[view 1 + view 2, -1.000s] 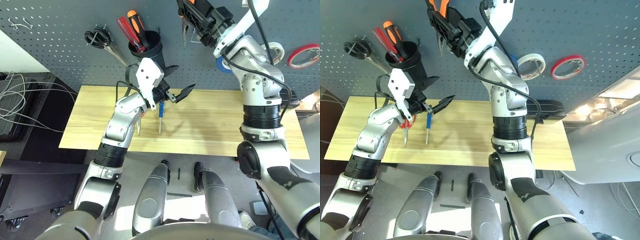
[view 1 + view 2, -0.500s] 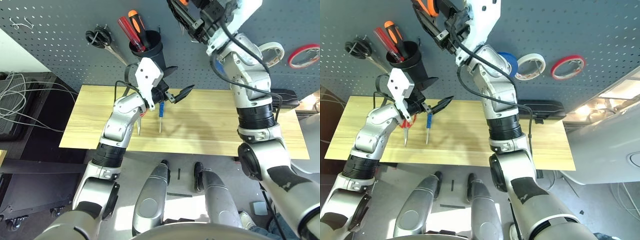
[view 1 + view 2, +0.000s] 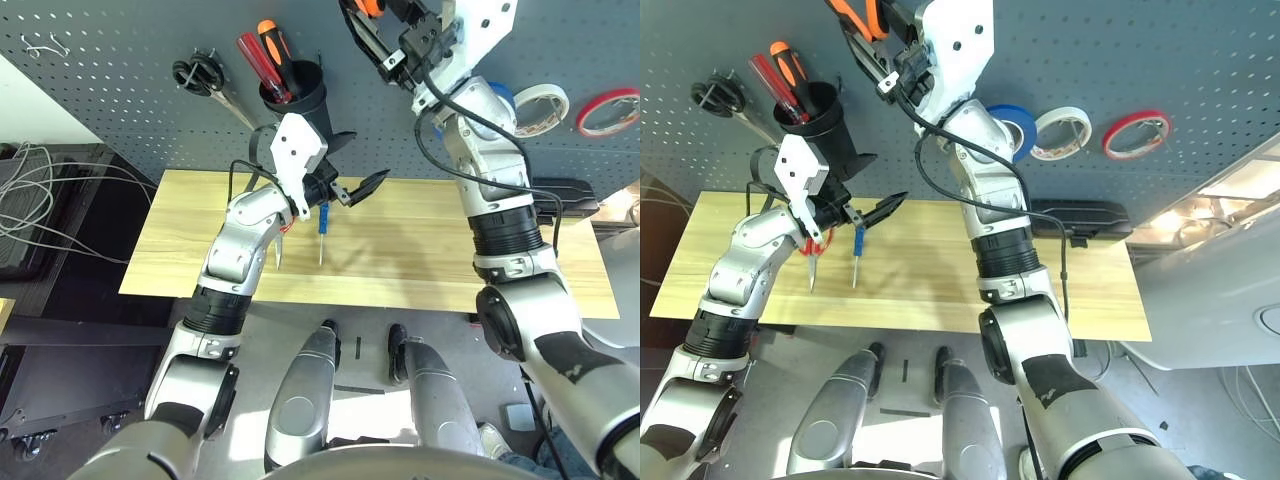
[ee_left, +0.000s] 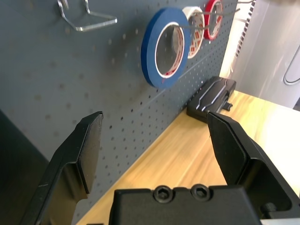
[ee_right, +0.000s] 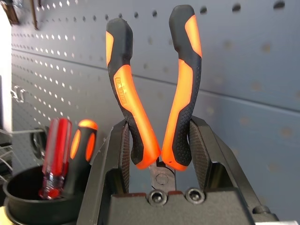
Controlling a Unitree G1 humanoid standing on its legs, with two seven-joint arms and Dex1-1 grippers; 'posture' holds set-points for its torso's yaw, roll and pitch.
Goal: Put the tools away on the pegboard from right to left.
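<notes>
The right claw (image 5: 159, 154) grips the orange-and-black-handled pliers (image 5: 161, 101) between its fingers, in front of the pegboard (image 5: 262, 61). The left claw (image 4: 154, 154) is wide open and empty above the surface (image 3: 420, 240), near its back edge. The blue tape roll (image 4: 149, 49) hangs on the pegboard. The small blue-handled screwdriver (image 3: 858, 245) and red-handled scissors (image 3: 813, 262) lie toward the surface's left edge.

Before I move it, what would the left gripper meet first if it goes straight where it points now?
Likely the pegboard, below the blue tape roll; depth is unclear, so the left gripper might instead reach the black case.
</notes>
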